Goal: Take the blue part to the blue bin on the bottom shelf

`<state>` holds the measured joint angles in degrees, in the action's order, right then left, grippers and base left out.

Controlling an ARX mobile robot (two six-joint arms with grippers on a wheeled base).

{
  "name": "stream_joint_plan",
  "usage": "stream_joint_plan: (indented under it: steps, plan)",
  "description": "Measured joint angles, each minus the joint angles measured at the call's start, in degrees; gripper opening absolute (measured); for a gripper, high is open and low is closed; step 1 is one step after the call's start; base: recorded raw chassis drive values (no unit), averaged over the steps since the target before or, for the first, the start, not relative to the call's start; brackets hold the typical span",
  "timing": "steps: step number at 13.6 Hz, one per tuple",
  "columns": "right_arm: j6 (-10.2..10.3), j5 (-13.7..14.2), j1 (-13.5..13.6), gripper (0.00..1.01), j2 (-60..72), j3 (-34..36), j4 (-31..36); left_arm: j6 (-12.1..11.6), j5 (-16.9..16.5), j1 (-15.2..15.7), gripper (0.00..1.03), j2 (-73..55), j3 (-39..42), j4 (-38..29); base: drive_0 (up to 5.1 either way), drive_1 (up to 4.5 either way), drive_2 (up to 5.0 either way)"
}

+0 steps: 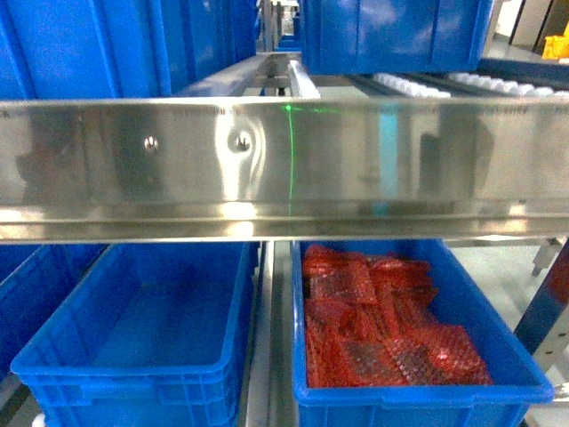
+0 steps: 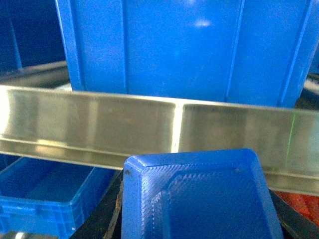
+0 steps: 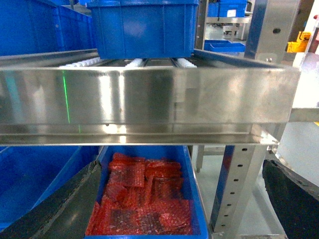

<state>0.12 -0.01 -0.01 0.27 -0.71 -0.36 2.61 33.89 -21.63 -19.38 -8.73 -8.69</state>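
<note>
The blue part [image 2: 199,196] fills the bottom of the left wrist view, and my left gripper [image 2: 202,214] is shut on it, with a black finger [image 2: 107,214] showing at each side. It hangs in front of a steel rail, above and to the right of the empty blue bin [image 2: 35,209]. In the head view that blue bin [image 1: 124,372] stands at the lower left on the bottom shelf [image 1: 262,356]; neither gripper shows there. My right gripper [image 3: 174,199] is open with nothing between its fingers [image 3: 60,209].
A like bin [image 1: 418,396] with red bubble-wrap sheets stands to the right of the empty one and lies below my right gripper [image 3: 192,189]. A wide steel rail [image 1: 284,160] of the upper shelf crosses every view. More blue bins [image 1: 391,36] rest on rollers above. A perforated upright [image 3: 241,184] stands at the right.
</note>
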Motion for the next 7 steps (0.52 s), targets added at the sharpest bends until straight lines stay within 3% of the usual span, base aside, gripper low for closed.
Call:
stream_joint_plan:
  steps: [7]
  plan:
    - [-0.11, 0.0, 0.0, 0.98, 0.0, 0.0, 0.09, 0.0, 0.0, 0.0, 0.43, -0.02, 0.0, -0.09, 0.0, 0.0, 0.0]
